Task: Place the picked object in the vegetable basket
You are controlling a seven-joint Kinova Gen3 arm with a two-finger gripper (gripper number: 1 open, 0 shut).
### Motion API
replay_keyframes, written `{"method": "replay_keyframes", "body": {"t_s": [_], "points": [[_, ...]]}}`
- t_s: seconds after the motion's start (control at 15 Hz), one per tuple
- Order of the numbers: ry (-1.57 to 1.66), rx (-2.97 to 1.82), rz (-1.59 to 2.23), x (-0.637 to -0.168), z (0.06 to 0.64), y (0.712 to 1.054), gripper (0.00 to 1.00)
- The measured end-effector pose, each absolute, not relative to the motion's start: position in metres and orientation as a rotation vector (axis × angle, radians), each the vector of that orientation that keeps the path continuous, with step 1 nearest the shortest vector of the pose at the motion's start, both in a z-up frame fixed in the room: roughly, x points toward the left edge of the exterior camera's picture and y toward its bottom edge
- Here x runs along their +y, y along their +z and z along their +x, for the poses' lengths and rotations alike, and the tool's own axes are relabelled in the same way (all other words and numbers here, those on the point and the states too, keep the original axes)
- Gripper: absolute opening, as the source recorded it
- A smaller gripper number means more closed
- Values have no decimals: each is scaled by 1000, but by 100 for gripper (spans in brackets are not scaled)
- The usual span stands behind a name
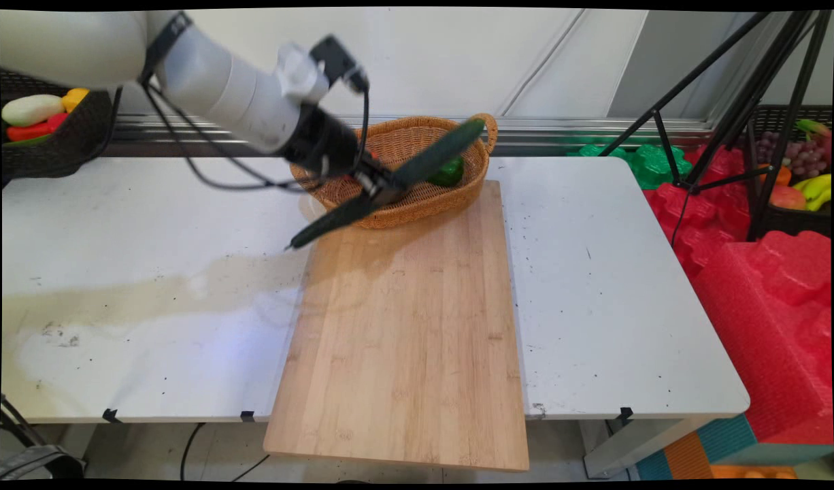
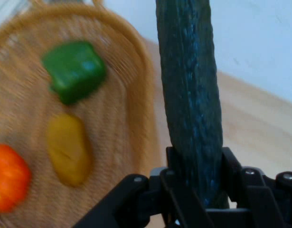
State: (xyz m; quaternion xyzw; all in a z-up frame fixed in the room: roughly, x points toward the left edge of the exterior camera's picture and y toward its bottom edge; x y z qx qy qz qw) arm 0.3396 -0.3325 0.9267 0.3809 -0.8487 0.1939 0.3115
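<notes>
Jaws (image 1: 379,189) were clamped on a dark green cucumber (image 1: 390,182) as I watched, above the wicker basket (image 1: 424,204), green pepper (image 2: 73,70) at two o'clock.

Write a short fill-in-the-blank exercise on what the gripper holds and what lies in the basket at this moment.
1. The gripper is shut on a long dark green ____.
2. The green pepper lies inside the wicker ____.
3. The basket stands at the far end of the wooden ____.
4. Beside the pepper in the basket lie a yellow piece and an ____ one.

Missing words: cucumber; basket; board; orange
</notes>
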Motion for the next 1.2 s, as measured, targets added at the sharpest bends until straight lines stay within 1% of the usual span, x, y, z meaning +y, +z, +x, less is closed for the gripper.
{"method": "replay_keyframes", "body": {"t_s": [0.2, 0.47, 0.87, 1.2], "points": [[583, -2173, 1059, -365, 342, 946, 0], [638, -2114, 1133, -409, 345, 952, 0], [666, -2045, 1279, -470, 350, 939, 0], [658, -2021, 1382, -501, 355, 923, 0]]}}
